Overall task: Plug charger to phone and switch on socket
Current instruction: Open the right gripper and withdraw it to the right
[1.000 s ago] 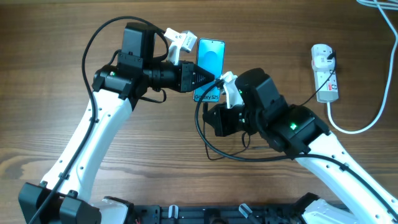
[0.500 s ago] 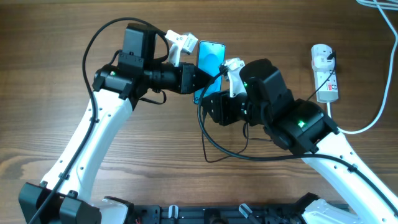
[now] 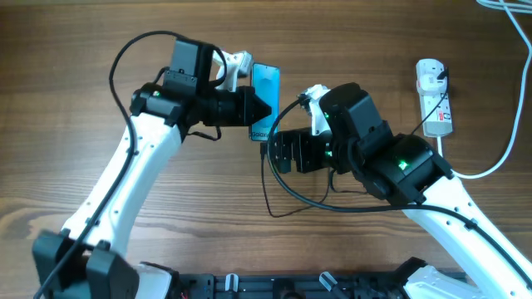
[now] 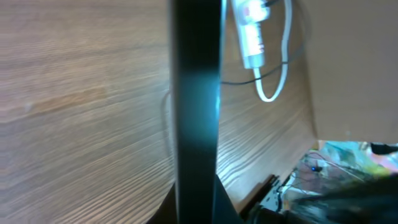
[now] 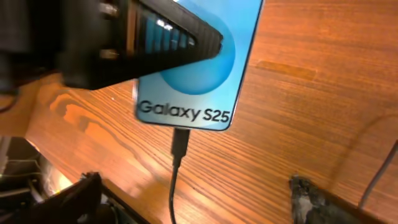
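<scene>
My left gripper [image 3: 266, 108] is shut on the phone [image 3: 267, 79], holding it on edge above the table. In the left wrist view the phone [image 4: 196, 93] is a dark edge-on bar between the jaws. In the right wrist view its cyan screen reads "Galaxy S25" [image 5: 205, 81]. The charger's connector [image 5: 180, 142] sits in the phone's bottom edge. Its thin black cable [image 3: 267, 191] hangs down and curls over the table. My right gripper [image 3: 276, 154] stands open just below the phone, its fingers [image 5: 311, 199] wide apart on either side of the cable and apart from it. The socket [image 3: 434, 98] lies at the far right.
A black plug [image 3: 435, 79] sits in the socket, and the socket's white cord [image 3: 482, 170] loops along the right edge of the table. The socket [image 4: 252, 31] and cord also appear at the top of the left wrist view. Bare wooden table [image 3: 83, 100] lies to the left.
My right gripper has opened, let go of the charger's connector and drawn back a little. The connector stays in the phone. The left arm has shifted the phone slightly left.
</scene>
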Tool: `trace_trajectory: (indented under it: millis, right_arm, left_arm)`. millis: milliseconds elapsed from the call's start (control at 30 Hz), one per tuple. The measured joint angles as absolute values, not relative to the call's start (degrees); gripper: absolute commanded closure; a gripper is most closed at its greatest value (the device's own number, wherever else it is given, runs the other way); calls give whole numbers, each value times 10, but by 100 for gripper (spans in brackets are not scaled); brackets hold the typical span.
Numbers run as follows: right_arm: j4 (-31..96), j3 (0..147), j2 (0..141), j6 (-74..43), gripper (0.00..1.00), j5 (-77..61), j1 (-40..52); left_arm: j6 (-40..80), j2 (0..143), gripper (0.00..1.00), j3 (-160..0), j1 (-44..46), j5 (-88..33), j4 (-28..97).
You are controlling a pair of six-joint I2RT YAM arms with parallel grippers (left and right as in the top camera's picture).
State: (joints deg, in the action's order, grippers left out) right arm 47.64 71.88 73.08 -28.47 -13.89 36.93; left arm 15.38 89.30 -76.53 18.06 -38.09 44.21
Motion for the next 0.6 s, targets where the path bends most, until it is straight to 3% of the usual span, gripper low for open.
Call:
trace_trajectory:
  millis: [200, 433, 600]
  right_arm:
    - [505, 719, 731, -286, 0, -108, 356]
    - [575, 720, 731, -296, 0, -92, 244]
    - [588, 720, 731, -298, 0, -89, 226]
  left_arm:
    - [158, 952, 96, -764, 181, -362, 456]
    - [158, 971, 96, -764, 181, -358, 456]
    - [171, 997, 96, -764, 182, -358, 446]
